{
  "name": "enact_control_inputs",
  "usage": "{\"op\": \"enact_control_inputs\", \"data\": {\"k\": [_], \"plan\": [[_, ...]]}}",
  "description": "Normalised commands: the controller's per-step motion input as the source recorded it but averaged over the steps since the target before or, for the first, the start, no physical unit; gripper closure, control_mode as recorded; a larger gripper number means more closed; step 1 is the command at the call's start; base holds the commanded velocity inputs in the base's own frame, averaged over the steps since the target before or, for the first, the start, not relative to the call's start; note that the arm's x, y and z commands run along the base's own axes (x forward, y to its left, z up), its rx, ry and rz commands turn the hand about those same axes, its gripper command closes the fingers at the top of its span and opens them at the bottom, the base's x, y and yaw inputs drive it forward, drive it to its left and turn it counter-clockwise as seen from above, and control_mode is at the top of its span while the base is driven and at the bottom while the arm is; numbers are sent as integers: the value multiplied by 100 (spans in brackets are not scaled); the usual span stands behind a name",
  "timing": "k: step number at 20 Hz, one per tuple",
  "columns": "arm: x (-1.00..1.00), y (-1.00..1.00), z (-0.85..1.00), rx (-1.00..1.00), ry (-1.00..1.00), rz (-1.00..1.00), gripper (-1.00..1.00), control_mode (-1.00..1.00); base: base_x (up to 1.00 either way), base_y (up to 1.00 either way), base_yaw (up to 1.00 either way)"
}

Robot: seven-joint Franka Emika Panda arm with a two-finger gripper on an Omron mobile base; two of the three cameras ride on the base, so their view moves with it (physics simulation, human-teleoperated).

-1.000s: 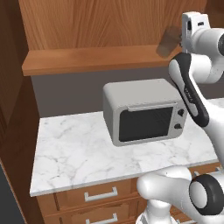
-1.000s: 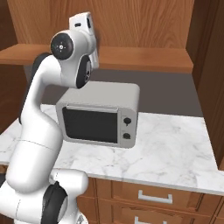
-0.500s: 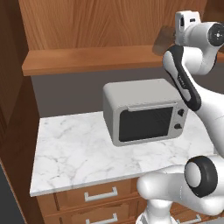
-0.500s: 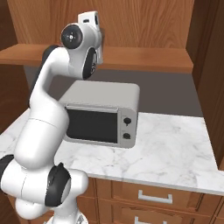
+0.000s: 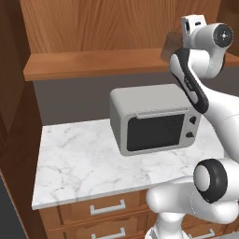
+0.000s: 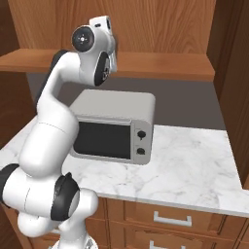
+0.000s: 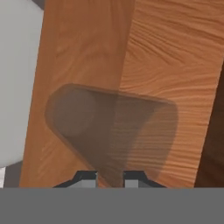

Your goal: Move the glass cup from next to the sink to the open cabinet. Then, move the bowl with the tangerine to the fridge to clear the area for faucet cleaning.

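Above the plank shelf point(image 5: 93, 63) of the open cabinet point(image 5: 116, 23), the glass cup point(image 7: 113, 135) sits in the pincer point(image 7: 110, 178) near the shelf's middle. It lies slanted across the fingertips point(image 7: 87, 177), which close on its wall at the rim, one on each side; the pincer is pinching the cup. The cup is a translucent grey tumbler, straight-sided, without handle, wood grain visible through its wall. In the hand view it spans the line where shelf surface meets the back panel point(image 7: 175, 65). In the left base view the cup point(image 5: 171, 45) shows as a faint grey shape just left of the wrist, over the line where the shelf meets the back panel; whether it touches the plank cannot be told.

Shelf surface lies bare to the left of the cup. A cabinet side wall point(image 6: 228, 63) bounds the shelf on the right. Below, a grey microwave point(image 5: 154, 119) stands on the white marble tabletop point(image 5: 79, 158), with open marble at its left and right point(image 6: 194, 165). Drawer fronts point(image 5: 107, 207) run under the tabletop edge.
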Motion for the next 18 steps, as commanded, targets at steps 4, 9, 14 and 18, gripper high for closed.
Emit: {"op": "enact_control_inputs", "data": {"k": [4, 9, 14, 18], "plan": [[16, 13, -10, -8, 25, 0, 100, -100, 0, 0, 0], [8, 1, 1, 0, 11, 0, 100, -100, 0, 0, 0], [-4, -2, 35, 0, -6, -1, 100, -100, 0, 0, 0], [44, 0, -34, -7, 0, 0, 100, -100, 0, 0, 0]]}}
